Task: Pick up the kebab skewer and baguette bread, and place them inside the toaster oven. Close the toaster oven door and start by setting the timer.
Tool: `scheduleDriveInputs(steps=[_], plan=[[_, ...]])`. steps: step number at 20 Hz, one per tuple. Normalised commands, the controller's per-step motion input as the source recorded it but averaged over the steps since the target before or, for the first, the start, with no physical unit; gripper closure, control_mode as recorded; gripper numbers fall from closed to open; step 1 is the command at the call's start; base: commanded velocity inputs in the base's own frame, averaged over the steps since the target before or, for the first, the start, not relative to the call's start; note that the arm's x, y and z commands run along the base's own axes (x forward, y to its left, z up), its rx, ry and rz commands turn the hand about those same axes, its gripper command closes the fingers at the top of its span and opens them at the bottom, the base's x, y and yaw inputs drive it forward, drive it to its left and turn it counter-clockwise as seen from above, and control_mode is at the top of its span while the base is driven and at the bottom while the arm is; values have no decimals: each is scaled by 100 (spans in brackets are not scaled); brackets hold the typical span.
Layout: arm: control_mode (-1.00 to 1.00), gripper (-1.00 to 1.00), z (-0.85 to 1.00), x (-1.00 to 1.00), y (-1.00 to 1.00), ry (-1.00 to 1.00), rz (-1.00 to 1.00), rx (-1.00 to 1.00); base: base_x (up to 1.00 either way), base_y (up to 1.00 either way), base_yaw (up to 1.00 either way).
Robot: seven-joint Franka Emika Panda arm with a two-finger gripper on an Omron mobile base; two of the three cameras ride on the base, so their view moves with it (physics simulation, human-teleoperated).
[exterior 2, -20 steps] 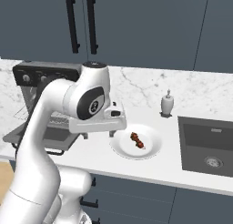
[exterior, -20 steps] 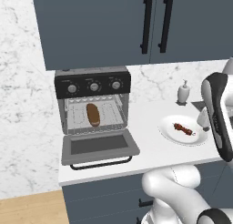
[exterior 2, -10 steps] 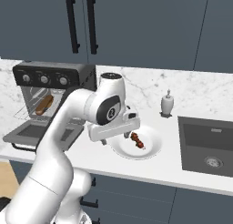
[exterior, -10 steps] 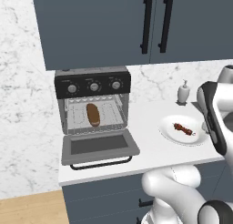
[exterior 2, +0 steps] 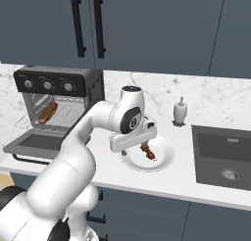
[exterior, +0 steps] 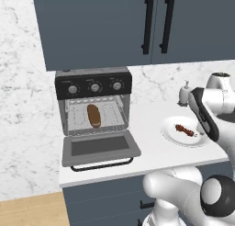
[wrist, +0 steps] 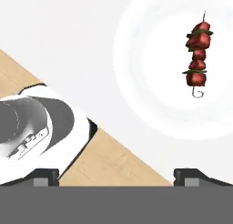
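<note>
On the left of the bench [exterior: 151, 142], the toaster oven [exterior: 94, 103] stands with the toaster oven door [exterior: 100, 148] dropped flat toward you, and the baguette bread [exterior: 94, 115] already lies on the wire rack inside, near its left half. That leaves the kebab skewer [exterior: 185, 130] as your step in hand. It rests on a white plate [exterior: 170, 134] to the right of the oven, well apart from it, with a soap dispenser [exterior: 184, 93] farther back by the wall and the sink [exterior 2: 223, 156] beyond on the right.

Your claw [wrist: 116, 173] hangs above the near edge of the plate with its fingers spread wide and nothing between them. In the hand view the skewer sits up and to the right of the fingertips, so you are not yet over it.

To do this well, carry the claw farther across the plate until the skewer's middle chunks sit midway between the fingers. Keep the wrist as it is turned now, so the fingers close across the stick rather than along it. Come down straight, stop just above the plate, and close on the chunks, which give more to grip than the thin stick. Lift clear of the rim before swinging left toward the open oven.
</note>
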Motion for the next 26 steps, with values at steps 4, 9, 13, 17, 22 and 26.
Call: scheduleDriveInputs(steps=[4, 9, 13, 17, 22, 26], plan=[[-100, -100, -46, 42, -16, 9, 6, 1, 0, 0, 0], [-100, -100, -29, 45, -18, 3, 6, 2, 0, 0, 0], [-100, -100, -32, 30, -26, 3, 6, 2, 0, 0, 0], [-100, -100, -38, 30, -9, 6, 2, 1, 0, 0, 0], [-100, -100, -30, 27, -2, 7, 0, 2, 0, 0, 0], [-100, -100, -31, 10, -2, 7, 0, 3, 0, 0, 0]])
